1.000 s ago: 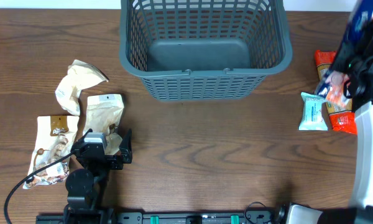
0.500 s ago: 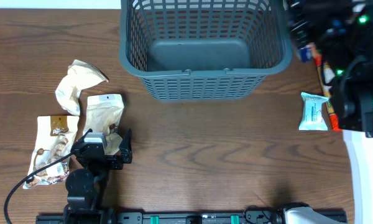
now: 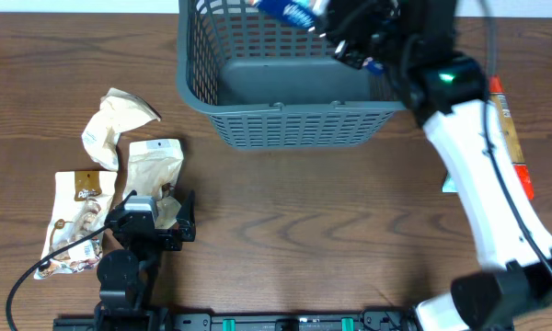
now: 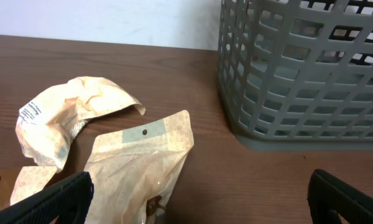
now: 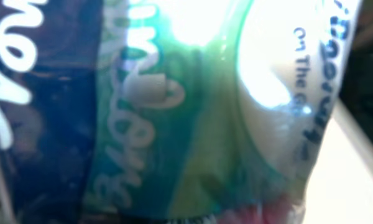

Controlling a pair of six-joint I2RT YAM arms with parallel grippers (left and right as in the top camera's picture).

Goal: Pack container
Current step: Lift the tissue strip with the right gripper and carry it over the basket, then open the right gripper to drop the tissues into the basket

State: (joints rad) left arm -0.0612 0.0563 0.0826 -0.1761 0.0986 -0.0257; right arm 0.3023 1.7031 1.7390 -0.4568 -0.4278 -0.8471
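The dark grey lattice basket [image 3: 304,115] stands at the top middle, and its side shows in the left wrist view [image 4: 304,74]. My right gripper [image 3: 329,26] hangs over the basket's far rim, shut on a blue-green snack packet [image 3: 290,11]. That packet fills the right wrist view [image 5: 174,112] and hides the fingers. My left gripper [image 3: 186,217] rests open and empty near the front left. In the left wrist view the left gripper [image 4: 202,205] is beside a beige packet [image 4: 143,162].
A crumpled beige packet [image 3: 110,124], a beige packet [image 3: 154,165] and a brown-printed packet [image 3: 74,221] lie at the left. An orange-red packet [image 3: 508,129] and a light blue packet [image 3: 448,184], partly hidden by the right arm, lie at the right.
My right arm has swung from the table's right side to above the basket, carrying the blue-green packet. The left arm has not moved.
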